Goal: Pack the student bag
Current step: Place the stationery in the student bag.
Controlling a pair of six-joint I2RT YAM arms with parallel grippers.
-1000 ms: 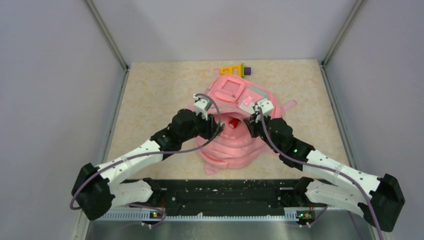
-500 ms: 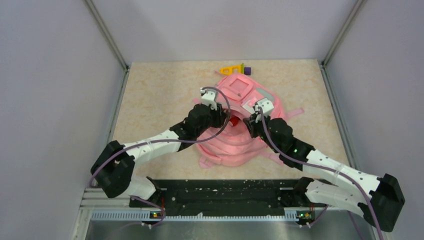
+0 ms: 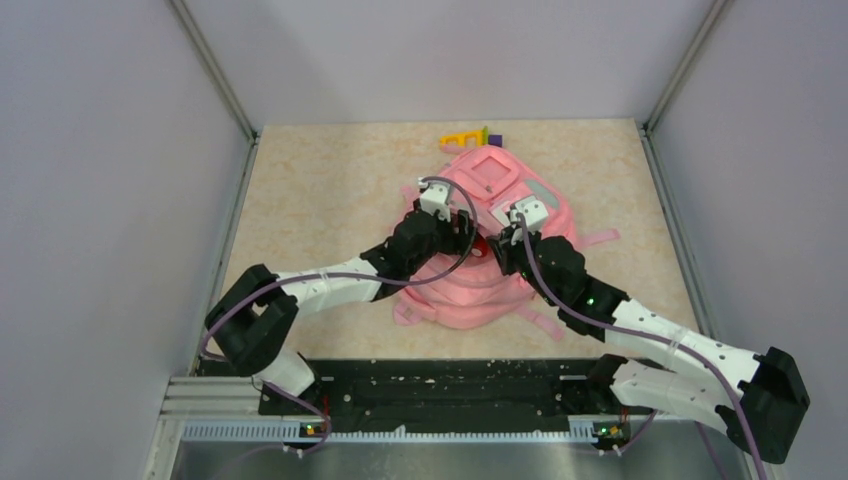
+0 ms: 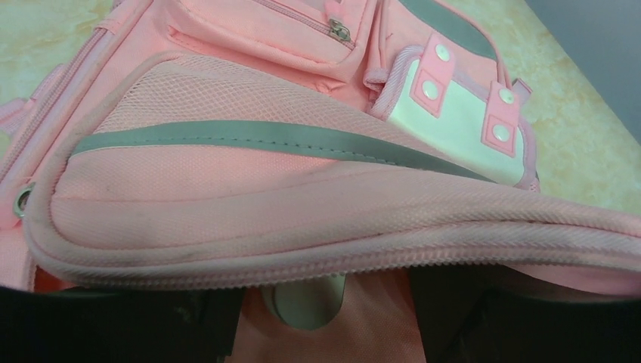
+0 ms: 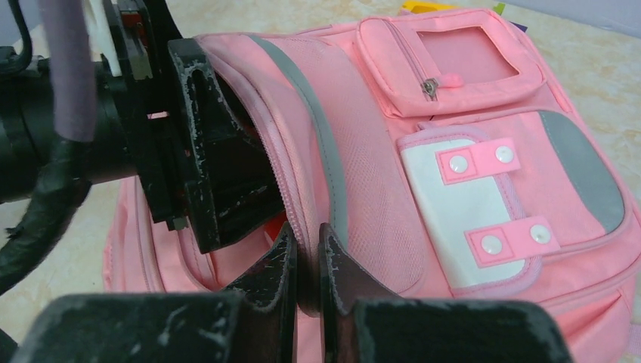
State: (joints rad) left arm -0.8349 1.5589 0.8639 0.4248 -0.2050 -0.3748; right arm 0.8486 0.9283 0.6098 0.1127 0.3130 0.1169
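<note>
Beige marbled tabletop (image 3: 320, 200), enclosed by plain pale grey walls (image 3: 100, 200) with slanting metal corner posts (image 3: 212, 70); even light.

counts — 1 student bag (image 3: 500, 190) | 2 pincers (image 3: 465, 240) (image 5: 306, 261) | 1 yellow-purple toy (image 3: 468, 137) | 1 red item (image 3: 479, 248)

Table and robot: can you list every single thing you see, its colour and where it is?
student bag: one, pink, middle of the table.
white patch: one, white, on the bag's front.
red item: one, red, inside the bag's opening.
plastic toy: one, yellow and purple, far edge behind the bag.
table: one, beige, under everything.
left gripper: one, black, open at the bag's opening.
right gripper: one, black, pinching the opening's rim.
</note>
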